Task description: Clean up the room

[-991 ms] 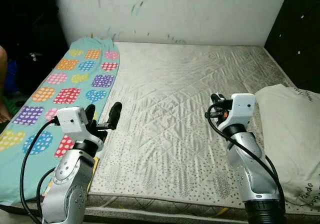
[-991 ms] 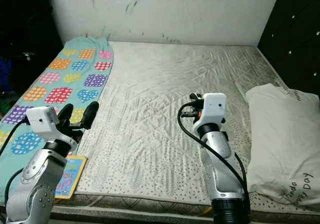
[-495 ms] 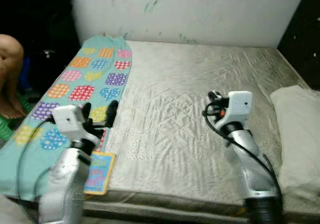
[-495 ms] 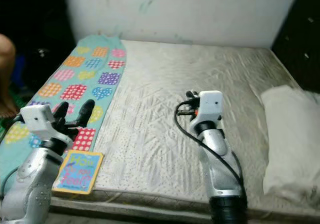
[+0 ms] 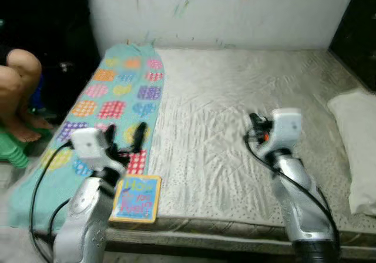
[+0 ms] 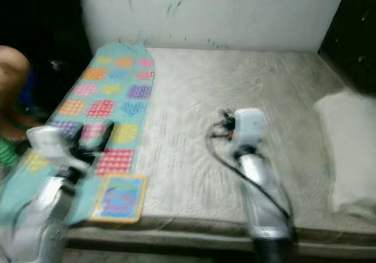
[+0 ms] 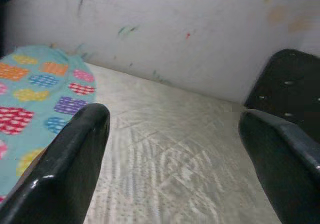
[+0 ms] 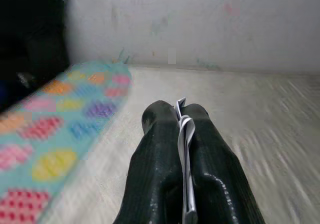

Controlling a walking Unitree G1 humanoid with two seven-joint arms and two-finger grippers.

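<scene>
A bare mattress lies in front of me, with a teal blanket patterned in coloured hearts along its left side. A colourful children's book rests at the mattress's front left edge, partly on the blanket. My left gripper hovers open high above the book's level, its fingers spread wide with nothing between them. My right gripper is raised over the middle of the mattress, shut on a thin white slip that pokes out between the tips.
A white pillow lies at the right edge of the bed. A dark headboard stands on the right, a marked white wall behind. A person's bare legs and a green object are on the floor left of the bed.
The whole picture has shifted: the camera has drawn back and swung left, bringing the book and the person's legs into sight. Both arms keep their pose.
</scene>
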